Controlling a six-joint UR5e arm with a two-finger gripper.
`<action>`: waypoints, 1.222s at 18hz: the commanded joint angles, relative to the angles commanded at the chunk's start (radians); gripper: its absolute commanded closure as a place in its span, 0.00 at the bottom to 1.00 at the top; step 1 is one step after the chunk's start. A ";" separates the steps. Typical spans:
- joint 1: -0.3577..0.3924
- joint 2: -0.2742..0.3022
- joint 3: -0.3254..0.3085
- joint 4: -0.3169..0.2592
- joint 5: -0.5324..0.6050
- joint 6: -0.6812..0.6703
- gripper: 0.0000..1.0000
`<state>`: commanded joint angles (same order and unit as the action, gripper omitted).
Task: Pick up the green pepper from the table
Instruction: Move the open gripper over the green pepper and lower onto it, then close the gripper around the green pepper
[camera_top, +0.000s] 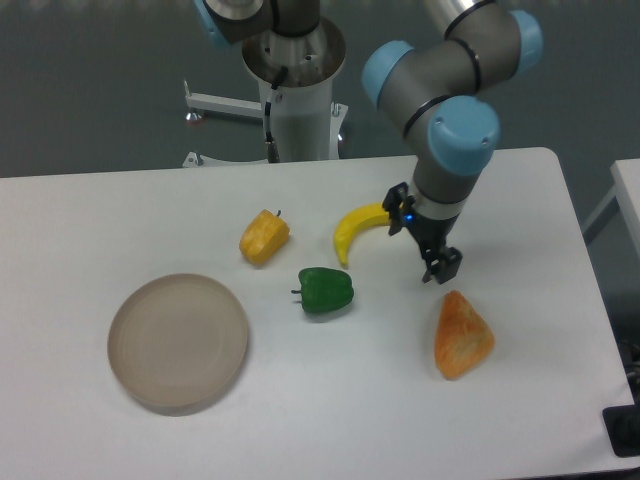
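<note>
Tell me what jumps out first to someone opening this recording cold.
The grey-and-blue robot arm dominates the upper right, its gripper hanging over the table between the banana and the orange wedge-shaped item. The glossy green pepper sits alone mid-table, untouched, left of the gripper. A round beige plate lies empty at lower left, with a yellow pepper above it.

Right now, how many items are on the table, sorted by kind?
Peppers: 2, the green pepper and the yellow pepper
Bananas: 1, the banana
Orange wedge-shaped items: 1, the orange piece
Plates: 1, the beige plate
Total: 5
</note>
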<state>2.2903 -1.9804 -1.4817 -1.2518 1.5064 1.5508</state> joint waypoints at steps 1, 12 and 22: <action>-0.012 0.000 -0.009 0.000 0.000 -0.002 0.00; -0.117 -0.044 -0.055 0.038 0.003 0.018 0.00; -0.141 -0.089 -0.061 0.066 0.002 0.037 0.00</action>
<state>2.1491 -2.0693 -1.5432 -1.1858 1.5079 1.5875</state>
